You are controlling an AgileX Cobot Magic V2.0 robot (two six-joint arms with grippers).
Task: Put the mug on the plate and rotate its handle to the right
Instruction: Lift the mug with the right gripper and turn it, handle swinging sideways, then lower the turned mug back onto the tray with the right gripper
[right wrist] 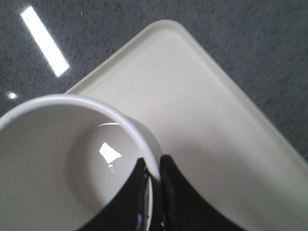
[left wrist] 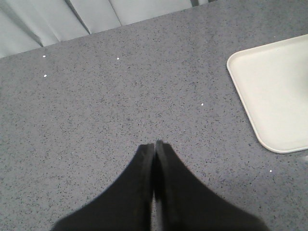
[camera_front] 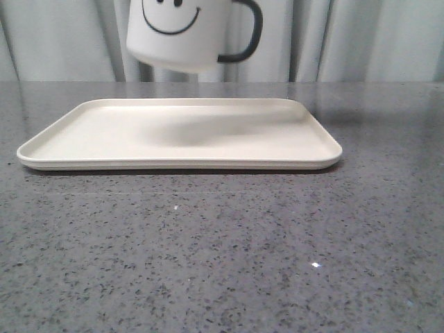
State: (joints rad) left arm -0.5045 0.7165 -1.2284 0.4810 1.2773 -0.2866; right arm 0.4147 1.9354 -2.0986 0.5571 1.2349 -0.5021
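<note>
Right end effector (right wrist: 153, 175) is pinching the mug (camera_front: 182, 31) wall; the plate (camera_front: 104, 149) is lying directly beneath it with open air showing between mug base and plate. Left end effector (left wrist: 154, 147) is hovering over bare desk (left wrist: 120, 106), the plate's corner lying off to one side.

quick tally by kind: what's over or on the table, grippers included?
Mug: 1
Plate: 1
Grippers: 2, left gripper and right gripper
Total: 4
</note>
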